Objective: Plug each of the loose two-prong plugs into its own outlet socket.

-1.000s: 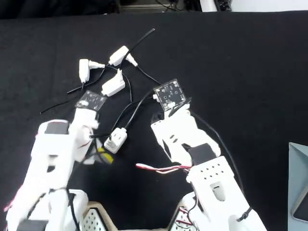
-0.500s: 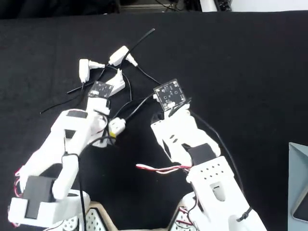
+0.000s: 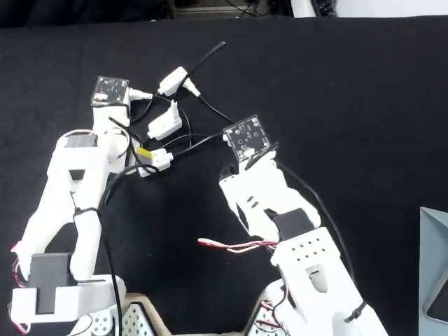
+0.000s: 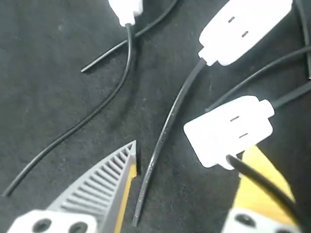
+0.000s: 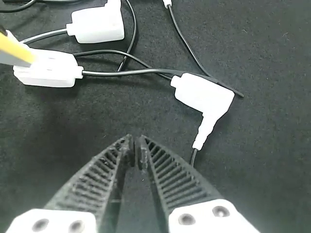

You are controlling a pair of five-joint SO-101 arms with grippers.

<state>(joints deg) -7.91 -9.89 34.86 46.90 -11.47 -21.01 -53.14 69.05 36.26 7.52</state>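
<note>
While left hand (image 4: 189,184) spreads beside socket (image 4: 228,128), right hand (image 5: 134,148) pressed together, plug (image 5: 201,99) just beyond

This appeared to be a robotics lab bench: a table (image 3: 364,91) draped in black cloth, with a white left arm (image 3: 70,189) and right arm (image 3: 280,210) mounted at its near edge.

Left arm (image 3: 70,189): stretched out over the left part of the tabletop (image 3: 364,98), wrist bent down toward it.
Left hand (image 4: 192,150): low over the tabletop, fingers spread wide apart.
Right arm (image 3: 280,210): extended to the tabletop's middle.
Right hand (image 5: 134,148): pointed down at the tabletop, fingertips pressed together.
</note>
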